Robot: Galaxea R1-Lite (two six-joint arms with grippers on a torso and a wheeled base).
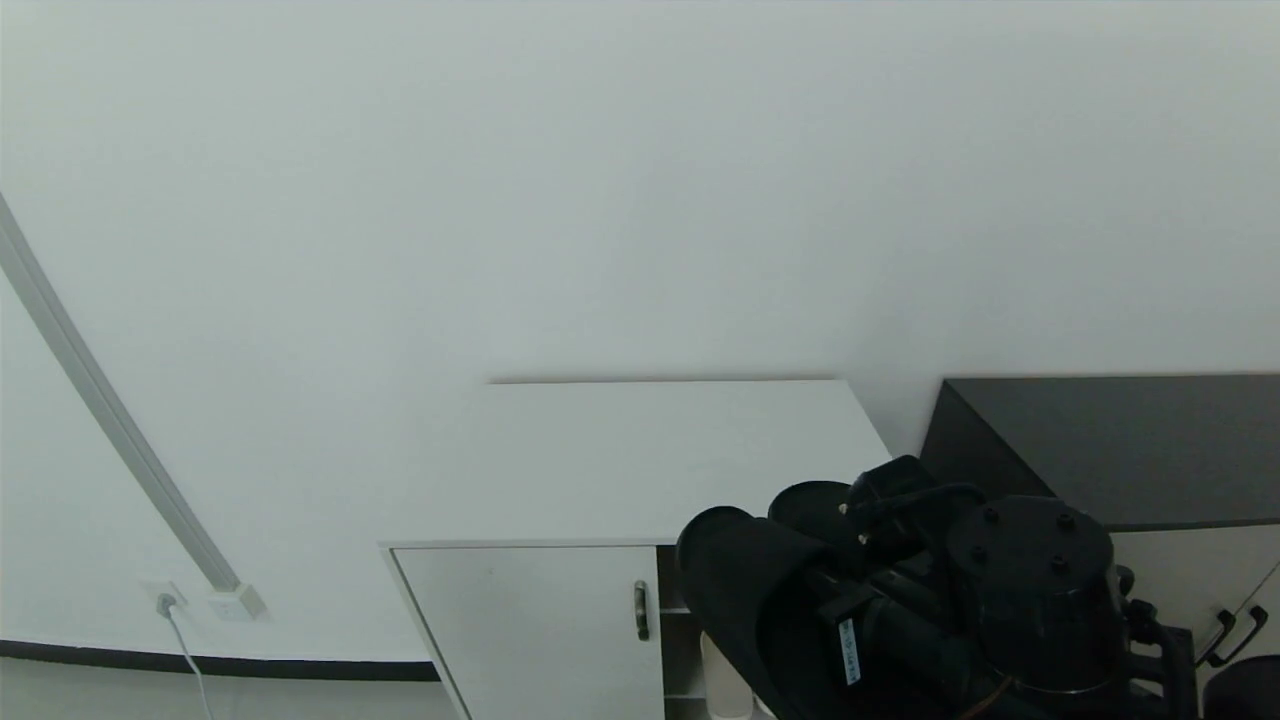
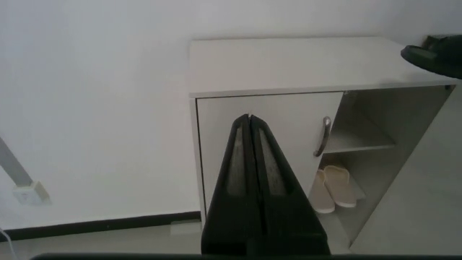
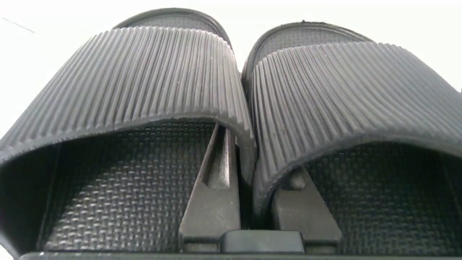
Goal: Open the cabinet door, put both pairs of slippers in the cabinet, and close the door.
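Head view: a white wooden cabinet stands against the wall. Its left door is shut, with a curved metal handle at that door's inner edge, and the cabinet's right half stands open. A pair of black ribbed rubber slippers is held up in front of the open half, level with the cabinet's top edge, straps toward the camera. A dark-topped second cabinet sits just beside the white cabinet on its right.

Left wrist view: the left gripper hangs in front of the cabinet's shut door, its two fingers pressed together with nothing between them. Inside the open half, a pair of pale cream slippers lies side by side on the cabinet floor, below the inner shelf. The toe of one black slipper shows above the cabinet's top right corner.

Right wrist view: the right gripper is clamped on the black slippers. One finger lies inside each slipper under its strap, pinching the two neighbouring inner edges together so the pair sits side by side.
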